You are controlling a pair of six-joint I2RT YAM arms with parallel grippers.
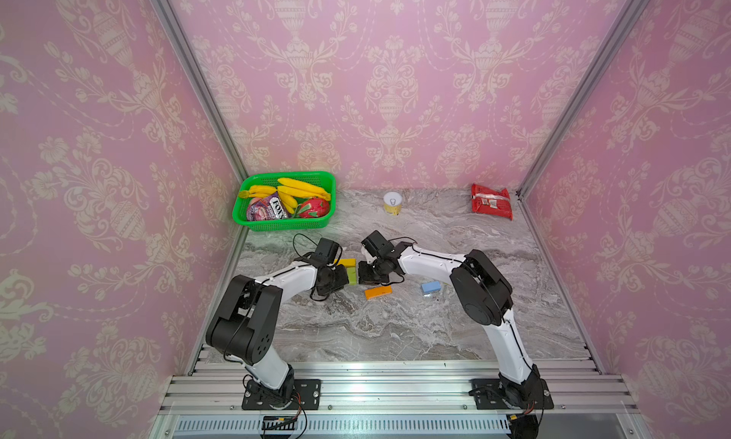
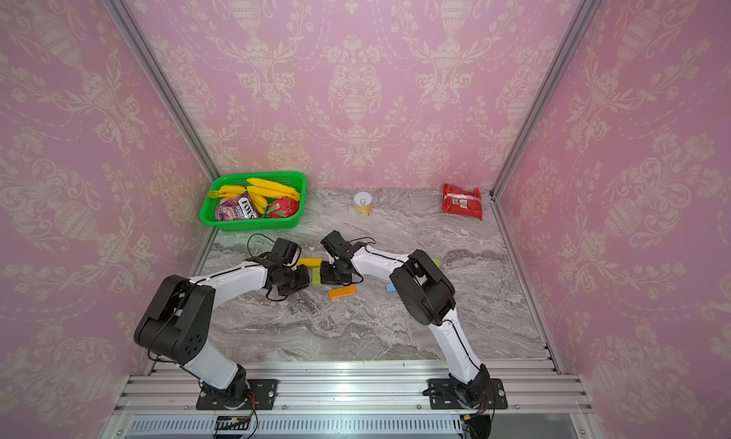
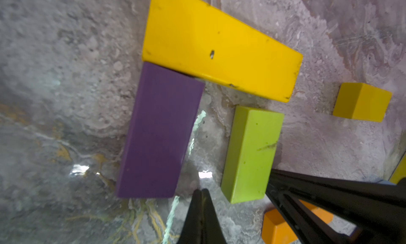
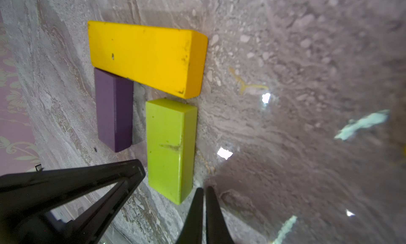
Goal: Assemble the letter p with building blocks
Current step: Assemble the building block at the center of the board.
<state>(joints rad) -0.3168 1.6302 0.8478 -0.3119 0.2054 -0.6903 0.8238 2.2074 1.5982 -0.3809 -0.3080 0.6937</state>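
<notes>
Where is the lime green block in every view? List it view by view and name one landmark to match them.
Top view: lime green block on the near side of the yellow block.
Top view: lime green block in the same spot.
Left wrist: lime green block across a gap from the purple block.
Right wrist: lime green block, likewise.
Landmark: the yellow block, whose end lies close by it in all four.

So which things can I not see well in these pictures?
- Purple block: absent from both top views, under the left arm.
- Light blue block: half behind the right arm in a top view.
- Orange block: left wrist view, crossed by the right gripper, cut by the edge.
- Red packet print: too small.
</notes>
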